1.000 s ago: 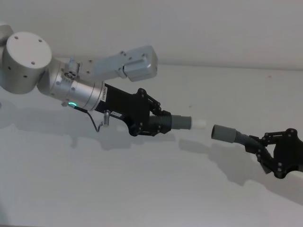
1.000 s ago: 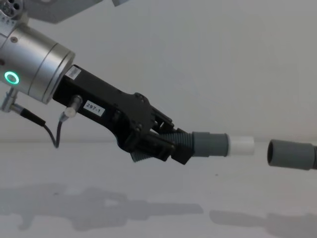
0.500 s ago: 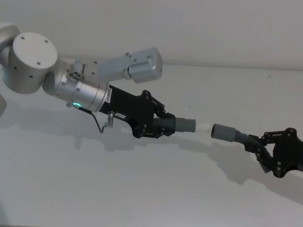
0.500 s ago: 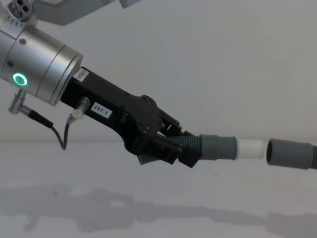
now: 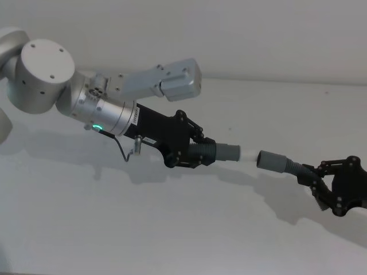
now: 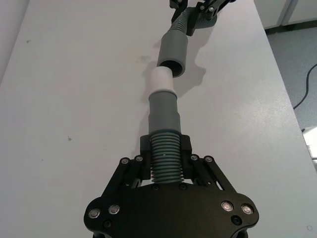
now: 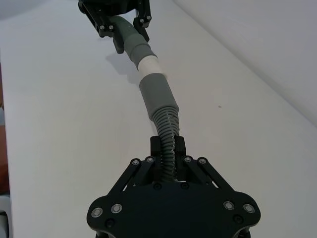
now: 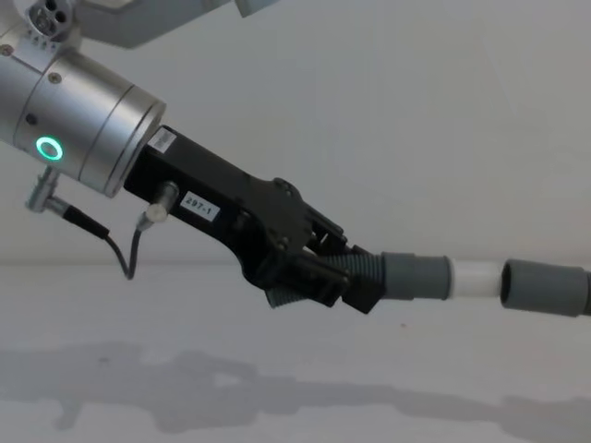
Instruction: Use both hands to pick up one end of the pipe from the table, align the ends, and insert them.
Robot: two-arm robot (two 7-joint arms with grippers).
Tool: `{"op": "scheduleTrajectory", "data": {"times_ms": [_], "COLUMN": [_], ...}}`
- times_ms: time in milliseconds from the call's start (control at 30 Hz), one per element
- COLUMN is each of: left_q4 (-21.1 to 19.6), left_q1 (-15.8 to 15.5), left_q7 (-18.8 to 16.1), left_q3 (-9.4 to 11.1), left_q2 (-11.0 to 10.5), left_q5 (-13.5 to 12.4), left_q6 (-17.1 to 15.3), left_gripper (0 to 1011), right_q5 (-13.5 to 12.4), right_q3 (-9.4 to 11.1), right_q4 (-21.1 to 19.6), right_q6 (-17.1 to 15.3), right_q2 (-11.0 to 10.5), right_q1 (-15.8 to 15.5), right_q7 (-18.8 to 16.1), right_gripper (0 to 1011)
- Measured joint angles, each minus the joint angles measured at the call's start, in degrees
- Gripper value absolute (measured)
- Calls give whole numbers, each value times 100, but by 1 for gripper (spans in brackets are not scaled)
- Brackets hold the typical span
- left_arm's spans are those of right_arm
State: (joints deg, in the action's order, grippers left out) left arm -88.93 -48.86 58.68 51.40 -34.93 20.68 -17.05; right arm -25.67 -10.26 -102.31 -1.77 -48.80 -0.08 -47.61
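My left gripper is shut on the corrugated part of one grey pipe piece, held above the white table. That piece's smooth cuff with its white tip points at the other piece's dark-mouthed socket. The two ends are roughly in line. The tip reaches the socket's mouth, but it is not inside. My right gripper is shut on the corrugated hose just behind the socket.
The arms' shadows fall on the bare table beneath the pipe. A pale wall runs along the table's far edge. In the left wrist view, a floor with a black cable lies beyond the table's side edge.
My left gripper has carried its piece to the right, toward the socket, closing the gap between the white tip and the socket's mouth. The right gripper has hardly moved.
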Motion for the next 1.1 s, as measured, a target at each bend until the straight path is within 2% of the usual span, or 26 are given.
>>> {"op": "scheduleTrajectory", "data": {"times_ms": [433,1100], "left_q4": [36,-82], "left_q1": [-58,-97], "left_q7": [-16,18], "left_q3": [89,184], "left_q2": [48,11], "left_q5": [42,156], "left_q6": [-14,2], "left_gripper": [325,325], "right_q5": [-67,-141], "right_q3": [-36,-141], "right_q4": [19,66], "right_q6": [74,87], "right_q2": [-62,-129], "right_q1": [-19,39], "right_q7": [2,51], "right_gripper": [151,151]}}
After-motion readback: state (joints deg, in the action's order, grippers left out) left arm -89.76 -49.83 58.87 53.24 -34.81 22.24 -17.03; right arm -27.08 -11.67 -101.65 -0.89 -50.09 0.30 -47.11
